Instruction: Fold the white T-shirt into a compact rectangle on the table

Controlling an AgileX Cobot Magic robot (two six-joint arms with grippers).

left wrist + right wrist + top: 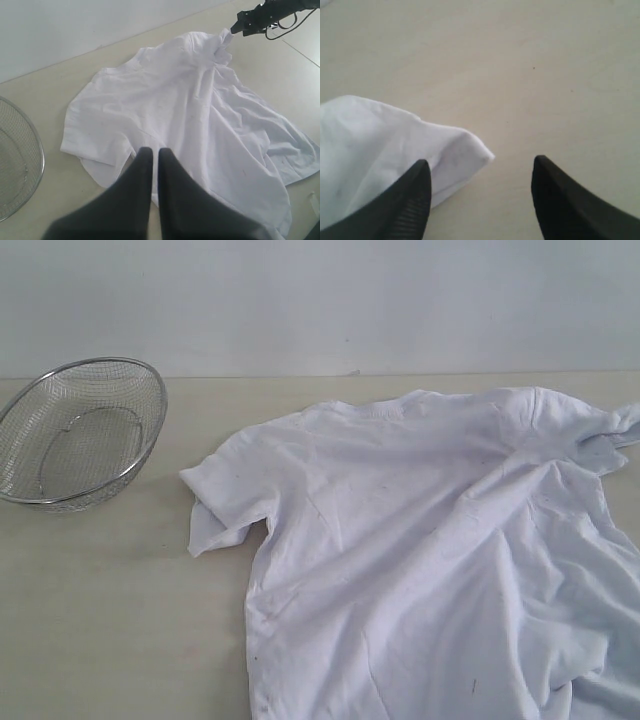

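Clenched on nothing: left hand (153, 150), poised over shirt's (420, 540) near edge. Leftmost, bowl (80, 430), apart from shirt, spread rumpled across bench (110, 620), centre to right. Released wide: right hand (481, 161), one finger beside sleeve (445, 150). Probably flattening first: close squarely on sleeve, pull outward low and taut, avoid bunching.

- Left gripper (150, 151): two dark fingers pressed side by side, only a thin slit between them, gripping nothing.
- Right gripper (481, 162): fingers spread wide apart, nothing clamped.
- Right arm (267, 14): black, with a looping cable.
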